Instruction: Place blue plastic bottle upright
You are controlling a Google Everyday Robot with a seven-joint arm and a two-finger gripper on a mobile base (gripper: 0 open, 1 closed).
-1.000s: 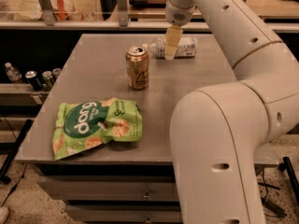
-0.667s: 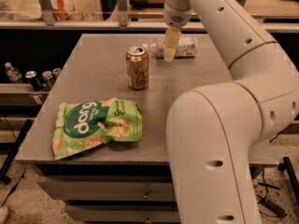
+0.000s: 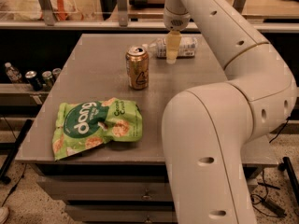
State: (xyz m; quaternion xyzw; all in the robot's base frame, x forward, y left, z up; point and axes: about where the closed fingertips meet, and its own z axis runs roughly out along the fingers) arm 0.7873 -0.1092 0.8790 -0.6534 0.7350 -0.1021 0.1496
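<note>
Hand [image 3: 172,57] hangs tip-down at the far side of the desk [image 3: 93,64], right in front of the blue plastic bottle [image 3: 188,46], its tip at or just short of the desk surface. Spread or pressed together, I cannot tell from this angle, and contact with the bottle cannot be made out either. Sweep from the left: dark cans [image 3: 42,77] on a low shelf off the desk, not involved. Green snack bag [image 3: 96,124] lies flat on the near left part, well apart from the work. Gold can [image 3: 138,67] stands upright near the middle, just left of the bottle and nearer to the camera. Bottle lies on its side along the far edge, white cap [image 3: 145,46] to the left, base to the right, hand crossing its midsection. Judgement: the step in hand is the approach to a grasp; bottle not lifted, not upright. Next move calls for a firm close around the body, a lift clear of the desk, a quarter-turn to bring the cap up, then a set-down on the base, with care that the swing does not clip the can. Arm [image 3: 219,29]: wrist vertical over the bottle, long link sloping down to the right, big elbow housing [image 3: 210,153] filling the near right foreground.
</note>
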